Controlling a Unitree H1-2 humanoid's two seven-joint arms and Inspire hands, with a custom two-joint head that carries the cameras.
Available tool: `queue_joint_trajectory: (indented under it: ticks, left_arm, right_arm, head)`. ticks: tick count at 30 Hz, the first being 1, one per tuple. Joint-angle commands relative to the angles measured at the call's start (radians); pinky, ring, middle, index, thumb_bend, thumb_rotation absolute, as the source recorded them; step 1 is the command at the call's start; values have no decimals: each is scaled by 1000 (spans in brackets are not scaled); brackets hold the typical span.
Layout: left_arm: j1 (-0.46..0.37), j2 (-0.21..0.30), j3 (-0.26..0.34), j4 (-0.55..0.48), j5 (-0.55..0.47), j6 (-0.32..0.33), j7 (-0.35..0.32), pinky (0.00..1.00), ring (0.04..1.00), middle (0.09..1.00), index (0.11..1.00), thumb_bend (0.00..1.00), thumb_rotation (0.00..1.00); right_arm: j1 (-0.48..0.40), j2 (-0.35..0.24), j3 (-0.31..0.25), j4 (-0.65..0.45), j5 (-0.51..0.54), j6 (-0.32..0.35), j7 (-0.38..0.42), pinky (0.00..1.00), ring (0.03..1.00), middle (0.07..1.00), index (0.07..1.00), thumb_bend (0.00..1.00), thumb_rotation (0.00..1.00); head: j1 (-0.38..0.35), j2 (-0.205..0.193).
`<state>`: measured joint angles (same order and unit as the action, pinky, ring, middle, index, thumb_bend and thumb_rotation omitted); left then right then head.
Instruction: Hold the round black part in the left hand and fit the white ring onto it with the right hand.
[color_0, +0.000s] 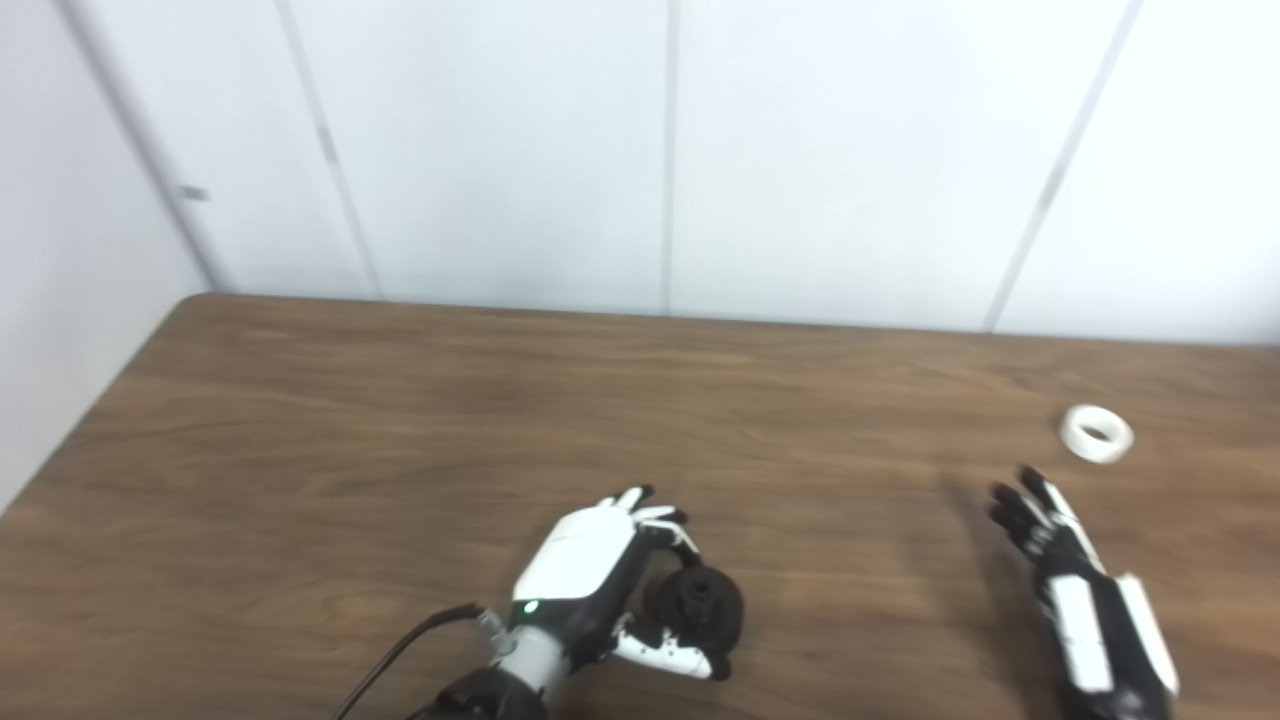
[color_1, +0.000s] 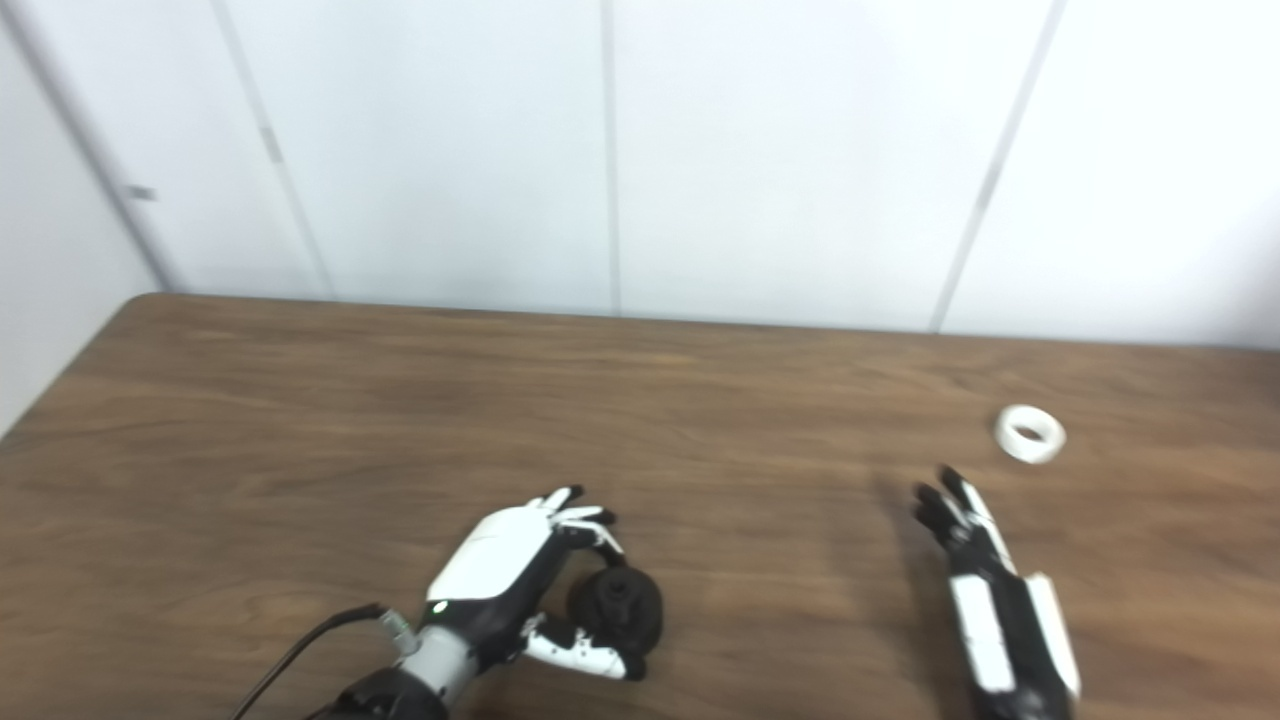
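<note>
The round black part (color_0: 700, 603) is seen as a squat, dark disc with a raised hub at its centre and a matt, slightly ribbed rim; it lies on the wooden table (color_0: 400, 430) at about 6 o'clock in the view, near the front edge. The white ring (color_0: 1096, 433) is seen as a short, thick-walled band with an open middle, lying flat on the table at about 3 o'clock, well apart from the black part.

The left hand (color_0: 600, 575) is placed around the black part; the white back of the hand is turned up, the fingers (color_0: 660, 520) are curled over the part at its 11 o'clock side and the thumb is laid along its 6 o'clock side, so that the part is cupped between them; whether the part is gripped firmly or only enclosed cannot be told.

The right hand (color_1: 975, 560) is held edge-on over the table, fingers stretched forward and a little apart, nothing being held; the ring lies at about 1 o'clock from its fingertips, near but not touched; a clear strip of table is seen between them.
</note>
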<state>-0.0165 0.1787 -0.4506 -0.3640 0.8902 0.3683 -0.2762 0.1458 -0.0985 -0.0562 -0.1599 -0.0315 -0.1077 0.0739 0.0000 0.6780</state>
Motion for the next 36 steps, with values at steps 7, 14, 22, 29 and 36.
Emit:
queue_joint_trajectory:
  ticks: [7, 14, 22, 29, 36]
  left_arm:
    - [40, -7, -31, 23, 42, -38, 3, 1000, 996, 875, 481, 521, 54]
    - [52, -8, -30, 34, 41, -49, -7, 1000, 999, 880, 481, 521, 54]
    - [45, -11, -24, 38, 36, -41, -30, 1000, 996, 874, 481, 521, 54]
    - [38, -12, -17, 59, 37, -56, -24, 1000, 1000, 870, 482, 521, 54]
    - [34, -7, -24, 73, 51, -56, -36, 1000, 985, 874, 484, 520, 54]
  right_arm:
    - [41, 52, 39, -12, -9, 49, -28, 968, 901, 902, 960, 558, 1000]
    - [35, 57, 53, -32, -8, 71, -43, 995, 908, 900, 963, 563, 1000]
    - [27, 59, 69, -47, -16, 86, -62, 990, 896, 894, 961, 556, 1000]
    - [17, 53, 79, -57, -26, 100, -81, 1000, 897, 902, 962, 548, 1000]
    - [7, 52, 79, -64, -20, 114, -87, 1000, 909, 907, 963, 550, 1000]
  head:
    - [-28, 26]
    - [-43, 44]
    - [-60, 79]
    - [-70, 96]
    - [-72, 106]
